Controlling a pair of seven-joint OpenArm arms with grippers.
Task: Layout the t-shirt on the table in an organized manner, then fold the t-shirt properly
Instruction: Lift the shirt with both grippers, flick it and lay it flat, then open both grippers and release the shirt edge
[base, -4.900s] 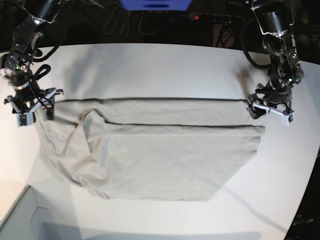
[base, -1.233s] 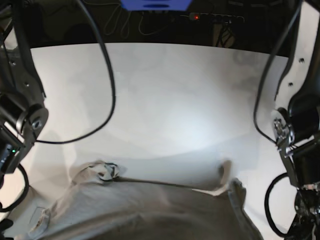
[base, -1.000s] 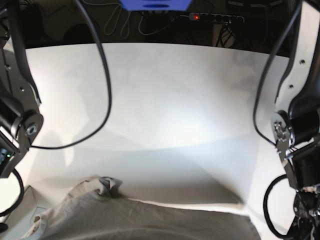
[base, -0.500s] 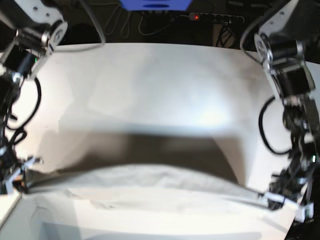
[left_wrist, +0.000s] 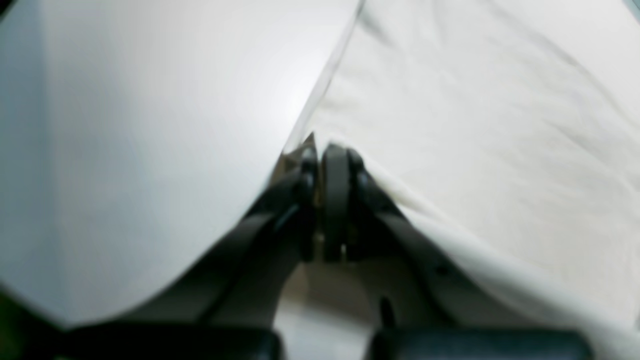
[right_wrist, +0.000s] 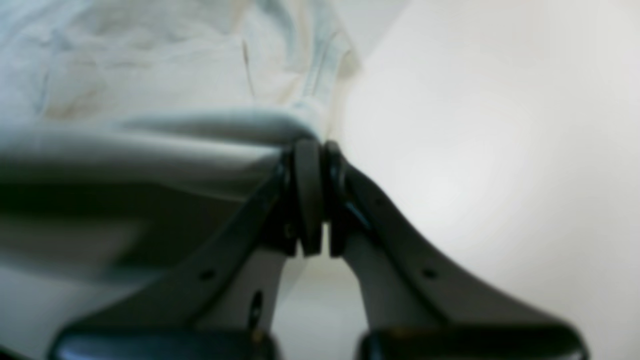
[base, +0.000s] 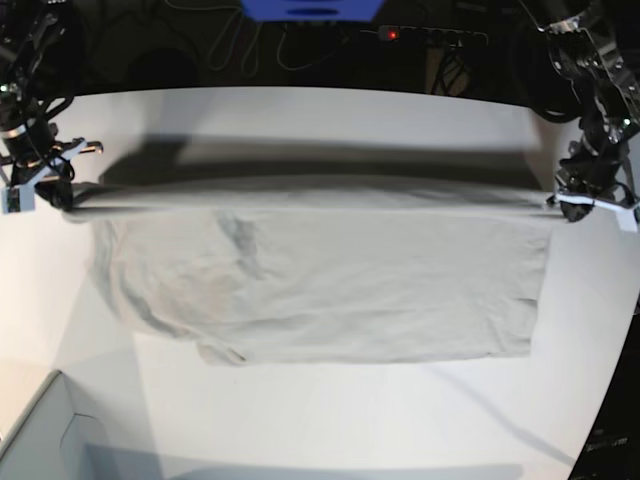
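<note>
In the left wrist view, the left gripper (left_wrist: 325, 150) is pinching the edge of the t-shirt (left_wrist: 475, 125) between closed jaws. The cloth is spreading away to the right of the fingers, while the bare table (left_wrist: 150, 125) is filling the left side. The picture is blurred.

In the right wrist view, the right gripper (right_wrist: 315, 147) is clamping a bunched hem of the t-shirt (right_wrist: 150, 90), jaws pressed together on it. The fabric is lying to the left of the fingers and sagging below them; the table (right_wrist: 475, 150) is showing white on the right.

In the base view, the t-shirt (base: 330, 280) is stretching taut across the table (base: 330, 130) between the two arms, its far edge lifted and casting a shadow behind it, its near part lying flat with some wrinkles. The right gripper (base: 40, 190) is holding the corner at that view's left, the left gripper (base: 590, 200) the corner at its right. A pale box corner (base: 40, 440) is sitting at the bottom left. Beyond the curved far edge, the room is lying dark, with cables, a power strip (base: 430, 36) showing a red light, and a blue object (base: 310, 10).
</note>
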